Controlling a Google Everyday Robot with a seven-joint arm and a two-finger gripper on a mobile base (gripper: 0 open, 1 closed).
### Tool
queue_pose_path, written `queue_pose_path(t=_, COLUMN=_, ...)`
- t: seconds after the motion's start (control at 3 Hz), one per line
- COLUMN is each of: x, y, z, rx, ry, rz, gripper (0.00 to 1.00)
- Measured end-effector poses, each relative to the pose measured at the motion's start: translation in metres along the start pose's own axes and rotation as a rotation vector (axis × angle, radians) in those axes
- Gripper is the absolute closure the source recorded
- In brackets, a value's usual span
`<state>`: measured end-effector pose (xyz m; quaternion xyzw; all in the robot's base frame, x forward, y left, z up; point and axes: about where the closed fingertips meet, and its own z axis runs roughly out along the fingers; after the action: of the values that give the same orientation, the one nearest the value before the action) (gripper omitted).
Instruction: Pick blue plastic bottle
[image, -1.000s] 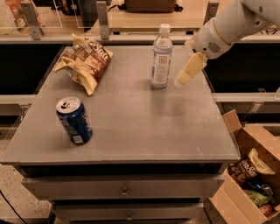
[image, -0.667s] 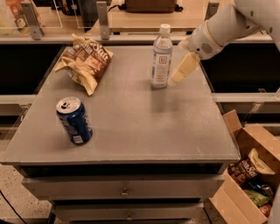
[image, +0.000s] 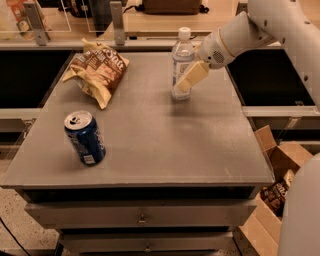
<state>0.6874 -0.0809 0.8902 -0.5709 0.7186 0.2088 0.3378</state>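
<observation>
Step in hand, by your read: reach-to-grasp, late stage.
Bottle (image: 181, 52) upright on table (image: 165, 150), far half, right of centre.
Gripper (image: 186, 82) over same far-right part of table, overlapping bottle's lower right side. Contact likely, not certain.
It still stands wide. Cannot tell whether it has hold.
Next, you likely need: confirm bottle seated in gripper, squeeze, lift straight up.

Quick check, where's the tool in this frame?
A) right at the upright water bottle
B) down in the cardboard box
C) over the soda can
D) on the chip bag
A: the tool is right at the lower half of the blue plastic bottle, far from the soda can and the chip bag.
</observation>
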Motion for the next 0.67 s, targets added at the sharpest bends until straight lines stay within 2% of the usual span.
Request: queue_pose_path(t=0.67, x=-0.0243, y=0.008, z=0.0197, rx=-0.063, ry=-0.086, rz=-0.037, gripper=0.65)
